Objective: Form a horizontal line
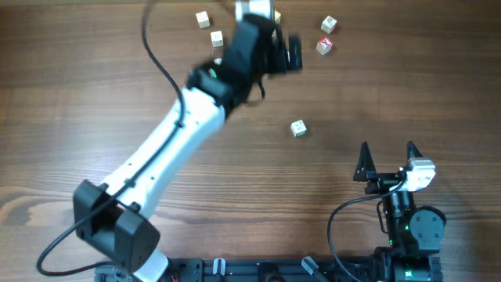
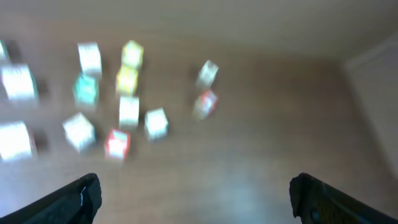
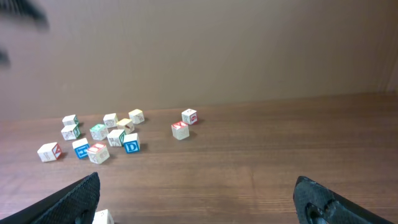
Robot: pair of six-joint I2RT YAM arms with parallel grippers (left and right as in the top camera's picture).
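Over the far cluster of letter cubes [image 3: 115, 137], left hand [image 2: 194, 186] hovers spread wide and empty, no finished horizontal line showing yet, so square up on one cube; right hand [image 1: 387, 147] rests, likewise spread.

Small pale wooden cubes [image 3: 115, 137], coloured letters, scattered in loose cluster

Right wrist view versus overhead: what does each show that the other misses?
Only the right wrist shows the whole cube cluster, including a blue D cube. Only overhead shows more than the fingertips of the left arm, blurred and covering most of that cluster. Both show the two red-marked cubes: top right overhead, right of the cluster in the wrist view.
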